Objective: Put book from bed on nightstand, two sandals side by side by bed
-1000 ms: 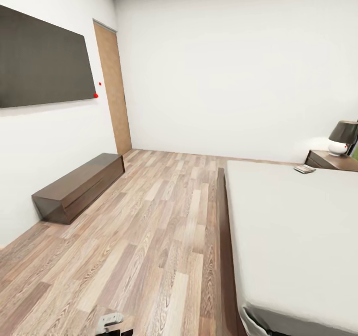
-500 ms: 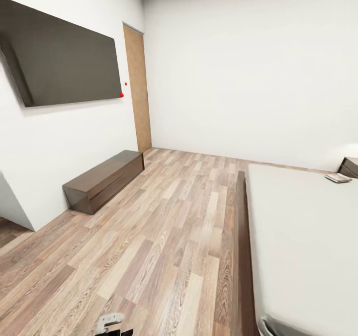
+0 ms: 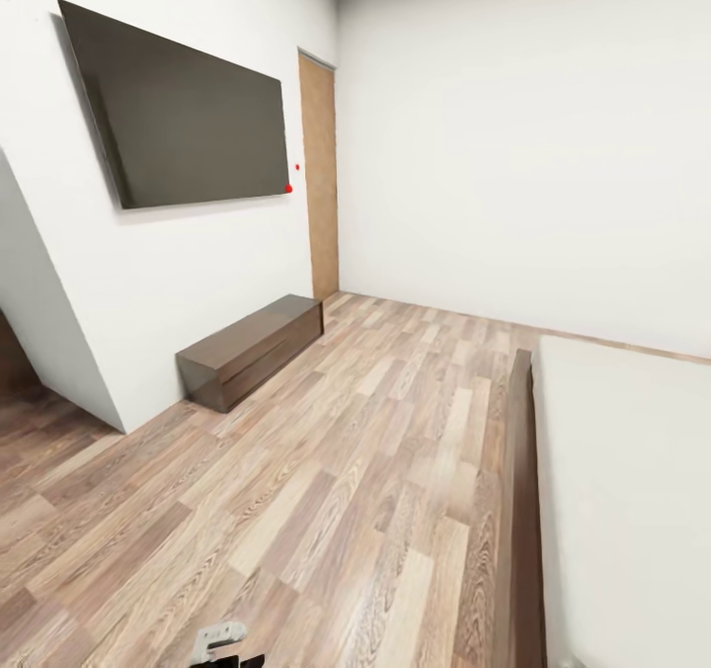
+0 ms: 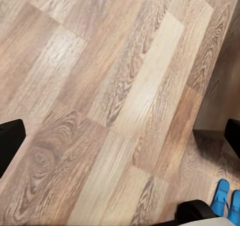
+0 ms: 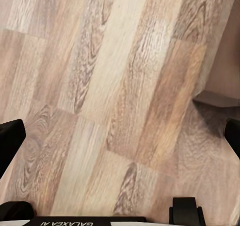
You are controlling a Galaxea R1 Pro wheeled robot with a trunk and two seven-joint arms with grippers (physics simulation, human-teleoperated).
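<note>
The bed (image 3: pixel 632 470) runs along the right of the head view, a pale grey mattress on a dark wood frame. Two bright blue sandals (image 4: pixel 220 196) lie close together on the plank floor in the left wrist view, by a black part of the robot's base (image 4: pixel 196 210). My left gripper (image 4: pixel 120 141) hangs open over bare floor, its black fingertips (image 4: pixel 9 138) wide apart. The right gripper (image 5: pixel 120 136) is open too, above floorboards, holding nothing. The book and the nightstand are out of view.
A long low dark-wood cabinet (image 3: pixel 252 349) stands against the left wall under a big black TV (image 3: pixel 188 115). A brown door (image 3: pixel 319 179) is in the far corner. Wood floor (image 3: pixel 375 470) stretches between cabinet and bed. A wall corner (image 3: pixel 59 352) juts out at left.
The camera has swung left: the TV, door and cabinet slid rightward in the picture, and the book, lamp and nightstand passed out at the right edge. The grippers look unchanged.
</note>
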